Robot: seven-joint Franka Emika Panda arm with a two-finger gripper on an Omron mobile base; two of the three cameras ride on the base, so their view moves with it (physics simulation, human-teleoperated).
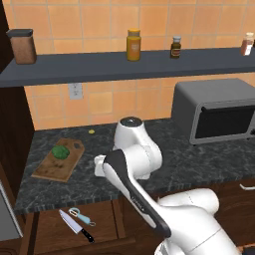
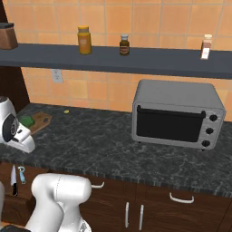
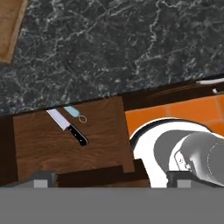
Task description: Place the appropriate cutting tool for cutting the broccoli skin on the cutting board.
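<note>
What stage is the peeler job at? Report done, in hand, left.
Done: the drawer below the counter is open, exposing the knife beside the peeler; the broccoli already sits on the cutting board.
In hand: nothing; the gripper looks down toward the drawer, its fingers well short of the knife.
Left: descend, grasp the peeler, lift it and lay it on the board.

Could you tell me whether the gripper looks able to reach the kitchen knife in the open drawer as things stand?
Probably yes: the kitchen knife lies uncovered in the open drawer, only the peeler beside its blade.
</note>
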